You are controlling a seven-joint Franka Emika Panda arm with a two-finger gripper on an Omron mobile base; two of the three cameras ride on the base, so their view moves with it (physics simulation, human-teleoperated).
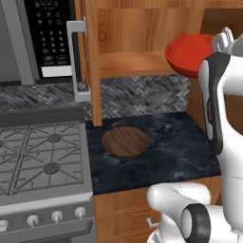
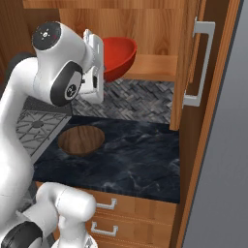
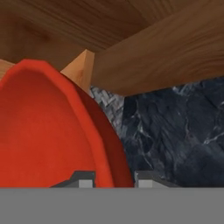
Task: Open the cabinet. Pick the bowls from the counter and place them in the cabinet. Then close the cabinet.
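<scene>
Desk (image 1: 180,142): dark marbled slab; wooden bowl (image 1: 125,141) rests on it, beside the stove (image 1: 40,156).
Fingers (image 3: 113,179): clenched on the red bowl's (image 2: 118,57) rim, bowl tilted, held at the shelf's (image 1: 128,64) front edge.
Cabinet (image 2: 150,29): doors open, shelf bare.

- A grey herringbone-tile backsplash (image 1: 137,95) runs along the wall behind the worktop.
- A grey gas stove top (image 1: 40,156) with grey grates sits at the left, its row of round knobs (image 1: 45,218) along the front edge.
- A black microwave (image 1: 42,38) with a keypad hangs above the stove.
- Wooden drawers (image 2: 126,215) with small metal handles sit below the worktop.
- A tall grey panel (image 2: 227,160) stands at the far right.
</scene>
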